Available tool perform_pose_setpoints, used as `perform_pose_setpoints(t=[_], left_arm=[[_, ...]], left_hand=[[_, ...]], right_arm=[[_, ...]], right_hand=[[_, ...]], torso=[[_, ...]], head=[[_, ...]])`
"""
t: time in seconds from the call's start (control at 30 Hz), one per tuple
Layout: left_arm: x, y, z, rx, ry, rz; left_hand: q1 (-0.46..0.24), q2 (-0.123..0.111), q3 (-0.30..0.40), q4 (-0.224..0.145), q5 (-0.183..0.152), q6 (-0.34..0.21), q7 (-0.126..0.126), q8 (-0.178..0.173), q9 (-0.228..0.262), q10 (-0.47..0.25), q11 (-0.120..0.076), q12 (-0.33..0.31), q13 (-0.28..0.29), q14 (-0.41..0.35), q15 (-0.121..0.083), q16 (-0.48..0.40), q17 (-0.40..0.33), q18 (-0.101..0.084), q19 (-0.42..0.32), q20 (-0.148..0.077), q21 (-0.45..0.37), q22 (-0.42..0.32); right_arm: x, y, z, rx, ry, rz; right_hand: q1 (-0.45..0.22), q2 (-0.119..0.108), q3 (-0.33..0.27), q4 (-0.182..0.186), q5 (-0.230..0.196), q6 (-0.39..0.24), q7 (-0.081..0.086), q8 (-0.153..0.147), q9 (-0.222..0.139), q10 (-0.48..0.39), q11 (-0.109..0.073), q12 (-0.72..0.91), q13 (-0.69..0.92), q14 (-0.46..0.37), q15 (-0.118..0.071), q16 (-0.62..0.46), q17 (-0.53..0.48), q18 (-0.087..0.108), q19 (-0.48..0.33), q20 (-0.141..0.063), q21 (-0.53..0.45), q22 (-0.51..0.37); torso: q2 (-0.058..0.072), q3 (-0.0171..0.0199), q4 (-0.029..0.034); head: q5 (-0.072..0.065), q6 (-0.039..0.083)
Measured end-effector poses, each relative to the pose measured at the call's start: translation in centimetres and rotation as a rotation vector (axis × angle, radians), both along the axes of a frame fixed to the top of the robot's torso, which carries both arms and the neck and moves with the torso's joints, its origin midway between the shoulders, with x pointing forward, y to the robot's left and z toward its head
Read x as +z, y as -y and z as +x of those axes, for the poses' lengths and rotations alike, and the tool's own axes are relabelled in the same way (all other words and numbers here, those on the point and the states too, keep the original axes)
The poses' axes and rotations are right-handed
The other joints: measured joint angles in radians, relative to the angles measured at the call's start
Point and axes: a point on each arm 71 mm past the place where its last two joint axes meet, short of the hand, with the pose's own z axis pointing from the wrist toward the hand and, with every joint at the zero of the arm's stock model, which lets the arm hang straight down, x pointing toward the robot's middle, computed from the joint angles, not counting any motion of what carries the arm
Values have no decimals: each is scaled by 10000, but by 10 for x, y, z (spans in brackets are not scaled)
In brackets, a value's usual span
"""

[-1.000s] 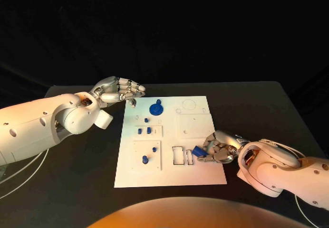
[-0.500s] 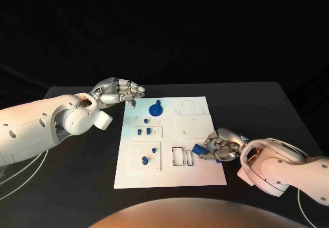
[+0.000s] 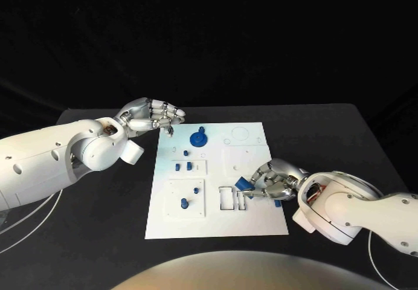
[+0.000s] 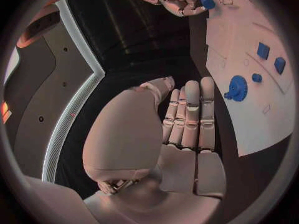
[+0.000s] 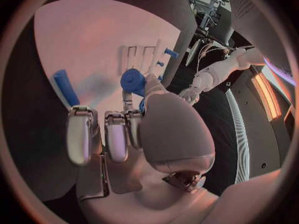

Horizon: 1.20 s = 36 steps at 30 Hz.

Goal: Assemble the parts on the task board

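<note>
In the head view, the task board (image 3: pixel 218 181) is lying mid-table, carrying a blue gear (image 3: pixel 199 139) near its far end and small blue parts (image 3: pixel 185 165) in its left recesses. The right hand (image 3: pixel 272 183) is hovering over the board's right side, pinching a blue part (image 3: pixel 244 183) (its shape partly hidden by fingers). The left hand (image 3: pixel 153 116) is curling its fingers in on nothing, just off the board's far left corner.

In the left wrist view, the fingers (image 4: pixel 189 115) are lying together, empty.

In the right wrist view, a blue peg (image 5: pixel 65 87) is lying loose on the board.
</note>
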Motion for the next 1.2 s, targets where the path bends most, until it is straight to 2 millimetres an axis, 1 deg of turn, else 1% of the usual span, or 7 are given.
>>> perform_pose_setpoints(t=[0.07,0.1,0.13,0.67,0.93,1.07,1.2], left_arm=[[0,0,0,-7,-1,-2],[0,0,0,-10,-2,-3],[0,0,0,-14,-3,-4],[0,0,0,-32,-12,-7],[0,0,0,-29,-17,-2],[0,0,-1,-31,-20,-1],[0,-1,-1,-30,-23,1]], left_hand=[[0,0,0,0,0,0,0,0,0,0,0,0,0,0,0,0,1,0,0,0,0,0],[0,0,0,0,0,0,0,0,0,0,0,0,1,0,0,0,3,0,0,0,0,0],[0,0,0,0,0,0,0,0,0,0,0,0,3,0,0,0,6,0,0,0,0,0],[0,0,0,1,0,0,0,0,-2,0,0,0,7,0,0,0,7,-1,0,0,0,-2],[0,0,0,1,0,0,0,-1,-2,0,0,0,7,1,0,0,6,0,0,0,0,-2],[0,0,-1,1,0,0,0,0,-3,0,0,0,6,1,0,0,6,0,0,0,0,-3],[0,0,0,1,0,0,0,0,-3,0,0,0,6,0,-1,0,5,0,0,0,0,-3]], right_arm=[[-2,-6,0,101,-78,75],[-3,-8,0,146,-118,98],[-4,-11,0,207,-166,117],[-15,-29,-2,760,-376,-23],[-16,-33,-2,962,-385,-86],[-17,-34,-2,1002,-388,-114],[-18,-36,-2,1031,-381,-125]], right_hand=[[-93,93,0,0,0,-3,3,-20,-308,0,0,0,0,0,0,0,2,1,0,0,0,7],[-170,168,42,7,0,0,6,-21,-1337,0,0,0,0,0,0,0,5,1,0,0,0,6],[-285,277,98,10,0,50,57,-21,-1885,1,1,0,0,0,0,0,9,0,0,0,0,6],[-1042,112,75,-2,2,288,144,-19,-1849,-19,-18,81,-1,0,2,0,7,0,0,1,0,5],[-1045,108,72,-2,-3,297,134,-22,-1402,-21,-19,120,-1,0,2,0,6,1,0,1,-1,4],[-1187,13,69,-4,-4,296,133,-40,39,-21,-19,120,-1,0,2,0,5,0,0,1,-1,3],[-1335,58,7,-13,-5,295,131,-56,638,-20,-18,120,-1,0,2,-1,5,1,-37,-35,-1,3]], torso=[[5,1,1],[5,0,2],[6,0,4],[-2,2,-8],[-3,2,-12],[0,2,-12],[1,1,-4]], head=[[8,-7],[10,-11],[12,-20],[99,-77],[124,-78],[129,-78],[132,-78]])
